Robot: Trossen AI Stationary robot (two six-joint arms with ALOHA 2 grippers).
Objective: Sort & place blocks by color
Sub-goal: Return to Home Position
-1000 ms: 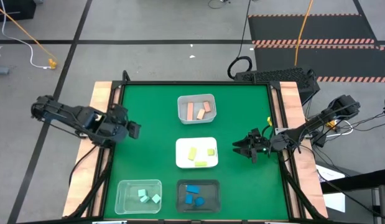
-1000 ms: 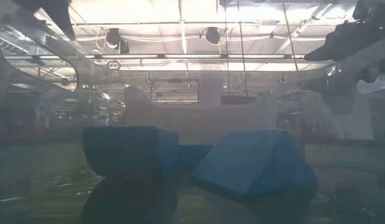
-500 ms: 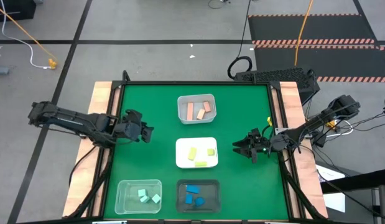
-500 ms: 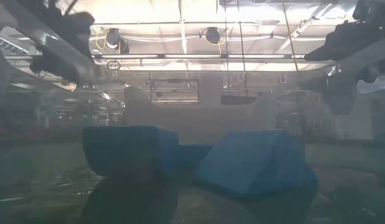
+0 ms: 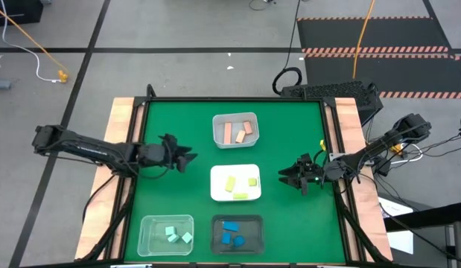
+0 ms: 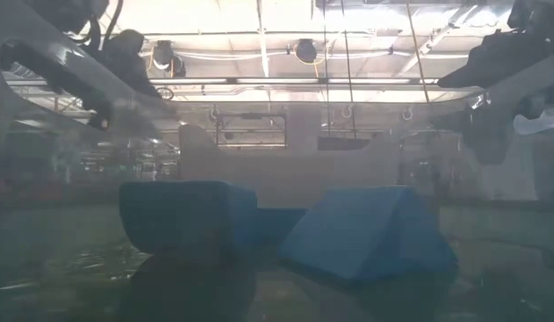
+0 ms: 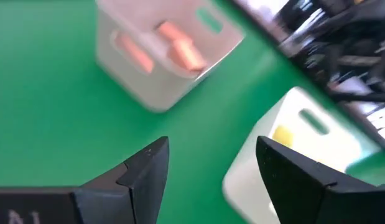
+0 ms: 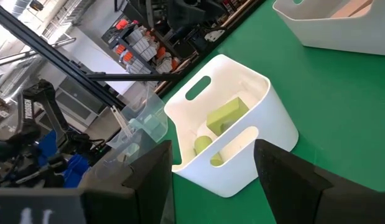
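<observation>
L jaws spread wide, empty, over green table [image 5: 178, 119], left of white tray [image 5: 214, 182]. R jaws also apart, nothing held, right of it. Salmon bars [image 5: 228, 133] in far tray [image 5: 235, 117], long axes approx front-to-back. Yellow-green blocks [image 5: 231, 184] in white tray, mint blocks [image 5: 178, 235] in clear tray [image 5: 144, 223], blue blocks [image 5: 230, 234] in black tray [image 5: 249, 221].

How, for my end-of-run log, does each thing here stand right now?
pink blocks, in the grey bin
yellow-green blocks, in the white bin
mint blocks, in the clear bin
blue blocks, in the black bin
left gripper, open and empty over the green mat
right gripper, open and empty beside the white bin
</observation>
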